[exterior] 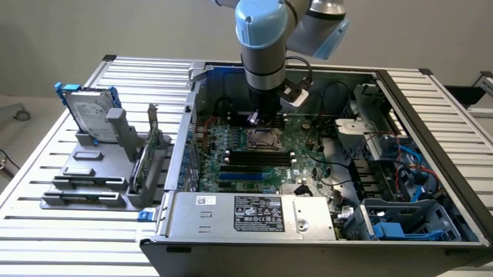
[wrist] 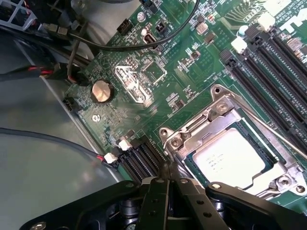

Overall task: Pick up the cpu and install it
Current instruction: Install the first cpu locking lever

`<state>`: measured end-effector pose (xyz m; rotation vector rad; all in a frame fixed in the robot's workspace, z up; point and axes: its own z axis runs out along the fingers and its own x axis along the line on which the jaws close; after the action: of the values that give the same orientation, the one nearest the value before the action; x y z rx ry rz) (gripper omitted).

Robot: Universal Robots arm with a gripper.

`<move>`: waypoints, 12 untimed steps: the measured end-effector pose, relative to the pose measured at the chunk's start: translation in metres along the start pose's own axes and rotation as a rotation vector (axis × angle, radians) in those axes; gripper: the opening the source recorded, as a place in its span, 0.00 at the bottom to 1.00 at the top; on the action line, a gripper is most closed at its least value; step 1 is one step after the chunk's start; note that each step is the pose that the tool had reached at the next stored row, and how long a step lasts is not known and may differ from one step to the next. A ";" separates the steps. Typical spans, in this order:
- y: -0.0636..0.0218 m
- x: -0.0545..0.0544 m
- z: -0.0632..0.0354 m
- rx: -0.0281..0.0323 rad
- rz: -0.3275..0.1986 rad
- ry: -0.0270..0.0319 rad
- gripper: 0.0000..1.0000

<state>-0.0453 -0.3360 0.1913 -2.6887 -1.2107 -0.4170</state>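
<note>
One small square chip, the cpu (wrist: 229,158), lies flat inside the socket frame (wrist: 217,111) on the green motherboard (wrist: 158,72); its top is pale silver-grey metal with a few lines of tiny dark print near the middle, and it looks level within the frame's metal rim. In the exterior view the cpu (exterior: 264,138) shows as a dull grey square in the middle of the board, inside the open computer case (exterior: 400,92). The gripper (wrist: 169,188) is pressed together with nothing between its black fingers; their tips meet just beside the socket frame's near corner, over a bank of black connectors (wrist: 139,160), so the chip sits close to the tips but apart from them. In the exterior view the gripper (exterior: 254,118) hangs at the end of the arm, just beyond the far edge of the socket. Room around the socket is hemmed: dark memory slots (wrist: 268,72) run along one side, black cables (wrist: 120,45) cross the board near the case wall, and a coin battery (wrist: 101,90) sits on the open green stretch between them. Outside the case, on the exterior view's left, a hard drive (exterior: 86,112) with blue brackets stands upright in a grey rack (exterior: 85,184) on the slatted table (exterior: 46,231).
</note>
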 end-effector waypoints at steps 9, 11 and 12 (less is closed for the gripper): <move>0.0018 -0.002 -0.0003 0.0041 0.007 0.0060 0.11; 0.0019 -0.002 -0.0005 0.0037 0.012 0.0051 0.11; 0.0019 -0.002 -0.0006 0.0038 0.014 0.0046 0.11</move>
<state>-0.0452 -0.3388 0.1912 -2.6898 -1.1901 -0.4184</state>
